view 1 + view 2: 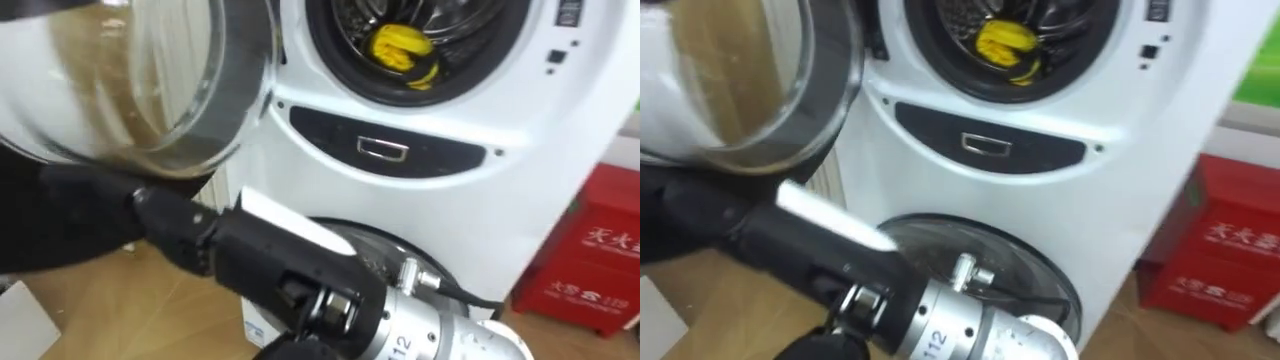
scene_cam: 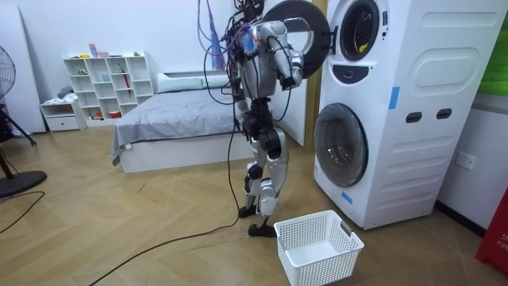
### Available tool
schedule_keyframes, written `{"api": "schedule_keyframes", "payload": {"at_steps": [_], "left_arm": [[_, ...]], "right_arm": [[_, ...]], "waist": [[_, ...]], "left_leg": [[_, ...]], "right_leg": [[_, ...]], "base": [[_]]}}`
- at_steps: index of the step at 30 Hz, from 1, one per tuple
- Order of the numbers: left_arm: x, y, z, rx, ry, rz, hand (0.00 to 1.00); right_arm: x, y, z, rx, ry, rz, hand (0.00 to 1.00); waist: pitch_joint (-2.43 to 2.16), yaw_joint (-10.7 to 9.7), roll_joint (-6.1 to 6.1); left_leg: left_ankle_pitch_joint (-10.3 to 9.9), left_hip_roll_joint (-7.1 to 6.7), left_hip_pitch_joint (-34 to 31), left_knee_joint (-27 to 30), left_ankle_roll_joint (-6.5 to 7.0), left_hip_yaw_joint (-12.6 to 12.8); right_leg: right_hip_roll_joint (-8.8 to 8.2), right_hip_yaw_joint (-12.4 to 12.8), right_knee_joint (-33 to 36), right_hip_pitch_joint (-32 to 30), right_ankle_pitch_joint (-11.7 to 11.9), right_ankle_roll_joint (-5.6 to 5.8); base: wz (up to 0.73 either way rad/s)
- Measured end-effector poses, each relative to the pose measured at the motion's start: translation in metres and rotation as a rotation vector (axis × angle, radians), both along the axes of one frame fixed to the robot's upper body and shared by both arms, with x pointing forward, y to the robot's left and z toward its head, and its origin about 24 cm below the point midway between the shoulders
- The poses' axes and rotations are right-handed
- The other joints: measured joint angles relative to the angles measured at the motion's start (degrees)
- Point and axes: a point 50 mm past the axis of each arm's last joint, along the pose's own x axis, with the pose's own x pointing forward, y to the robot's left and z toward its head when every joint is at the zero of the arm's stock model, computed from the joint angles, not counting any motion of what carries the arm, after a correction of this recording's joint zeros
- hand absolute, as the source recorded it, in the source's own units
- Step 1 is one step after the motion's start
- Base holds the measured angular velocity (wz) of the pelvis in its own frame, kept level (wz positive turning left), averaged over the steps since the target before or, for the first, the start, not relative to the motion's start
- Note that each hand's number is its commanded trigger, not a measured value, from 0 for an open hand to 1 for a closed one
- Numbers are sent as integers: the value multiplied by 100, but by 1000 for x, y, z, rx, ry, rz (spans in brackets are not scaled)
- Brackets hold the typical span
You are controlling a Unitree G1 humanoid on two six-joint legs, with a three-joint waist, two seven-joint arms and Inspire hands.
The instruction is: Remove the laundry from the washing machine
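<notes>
The robot stands facing a stacked pair of washing machines, close to the open door of the upper one. Nearest in the eye views, its right hand reaches across from four o'clock toward nine o'clock and ends in the dark under the door's lower edge. I cannot tell whether the hand is open or closed.

The door's grey rim and glass bowl hang at eleven o'clock from the hand, swung out over the wooden floor. Just behind the hand is the lower round door, which is shut. Above it runs a dark panel. The yellow cloth lies inside the upper drum at one o'clock, well apart from the hand, and the drum's mouth is unblocked.

A red box stands at three o'clock, beside the machine's right edge. In the room view a white basket sits on the floor near the robot's feet, in front of the lower machine. Bare floor stretches behind the robot toward a bed.
</notes>
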Motion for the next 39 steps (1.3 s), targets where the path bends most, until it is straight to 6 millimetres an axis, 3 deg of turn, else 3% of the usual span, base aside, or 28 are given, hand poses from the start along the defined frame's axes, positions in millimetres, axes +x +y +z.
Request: {"api": "schedule_keyframes", "payload": {"at_steps": [5, 16, 23, 28, 32, 39], "left_arm": [[-3, 0, -1, -9, 4, 32, 0], [0, 0, 0, -25, -16, 70, 0], [-4, 1, -1, -23, -3, 86, 0], [-3, -1, -2, -25, -3, 86, 0], [-4, -7, -4, -41, 2, 82, 0], [-7, -9, -4, -32, 7, 74, 0]], "right_arm": [[3, 2, 1, -13, -17, 11, 0], [3, 10, -6, -48, 9, 44, 0], [6, 8, -10, -64, 22, 34, 0], [7, 6, -14, -82, 39, 16, 0], [8, 5, -16, -80, 50, -5, 0], [8, 1, -22, -102, 63, -33, 0]], "waist": [[53, 124, -49], [63, 201, -100], [72, 159, -82], [121, 149, 30], [87, 130, 202], [33, -87, 254]], "left_leg": [[-7, -17, 67, -138, 4, -76], [-8, -32, 17, -194, 2, -101], [-9, -40, 17, -193, 2, -51], [-9, -46, 18, -186, 4, -35], [-9, -54, 12, -176, 4, 48], [-8, -54, 33, -189, 5, 74]], "right_leg": [[1, -3, -59, 50, 3, 7], [27, -1, -229, 42, 2, 23], [19, 71, -222, 40, 6, 33], [19, 107, -220, 25, 11, 41], [12, 145, -218, 4, 19, 58], [12, 211, -194, -20, 20, 58]], "base": [[-1], [-1], [-4], [-1], [0], [-4]]}}
